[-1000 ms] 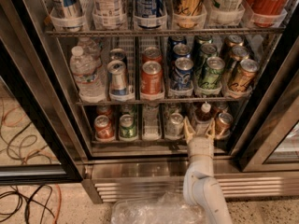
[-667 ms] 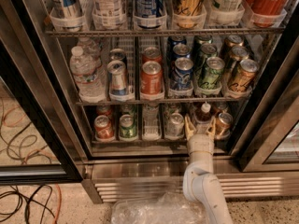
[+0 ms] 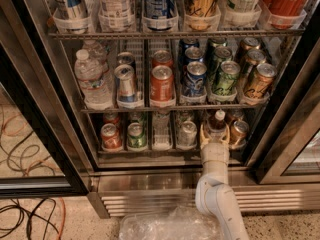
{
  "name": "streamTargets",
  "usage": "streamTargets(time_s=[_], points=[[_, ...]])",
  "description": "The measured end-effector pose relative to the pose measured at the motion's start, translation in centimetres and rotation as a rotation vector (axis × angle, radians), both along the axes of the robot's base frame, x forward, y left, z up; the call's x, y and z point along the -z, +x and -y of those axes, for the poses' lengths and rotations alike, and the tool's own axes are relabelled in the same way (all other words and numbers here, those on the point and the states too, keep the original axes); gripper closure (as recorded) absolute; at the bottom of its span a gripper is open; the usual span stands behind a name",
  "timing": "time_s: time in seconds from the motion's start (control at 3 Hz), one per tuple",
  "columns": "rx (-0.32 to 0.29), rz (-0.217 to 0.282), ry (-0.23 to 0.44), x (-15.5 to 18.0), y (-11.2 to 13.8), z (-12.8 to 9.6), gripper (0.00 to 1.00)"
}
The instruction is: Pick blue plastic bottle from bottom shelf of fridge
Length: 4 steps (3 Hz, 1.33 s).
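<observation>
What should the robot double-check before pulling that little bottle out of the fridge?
1. Fridge open in front of the shelves: ok.
2. Gripper at the right item: ok, it sits at the blue plastic bottle on the bottom shelf.
3. Bottle upright, white cap on top: ok.
4. Hold firm enough to lift: cannot tell.
5. Room beside it: not ok, the copper can stands close on one side; the silver can is a lane away.
6. Way out toward the front of the shelf free: ok.
</observation>
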<state>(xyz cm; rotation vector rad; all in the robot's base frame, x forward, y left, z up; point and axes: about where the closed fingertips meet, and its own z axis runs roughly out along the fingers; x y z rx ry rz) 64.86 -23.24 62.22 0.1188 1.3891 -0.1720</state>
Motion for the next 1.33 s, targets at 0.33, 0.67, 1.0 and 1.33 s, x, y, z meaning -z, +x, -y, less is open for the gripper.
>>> streamTargets(time_s=[0.33,0.67,1.0,1.33], points=[[0.0,0.0,0.0,0.0,0.0,0.0,0.98],[-0.001,0.015,0.015,-0.5,0.0,0.0,1.0],[0.017,0.052,0.04,-1.2,0.0,0.3,1.0],[0.03,0.105,0.056,-1.5,-0.6,0.6,1.0]])
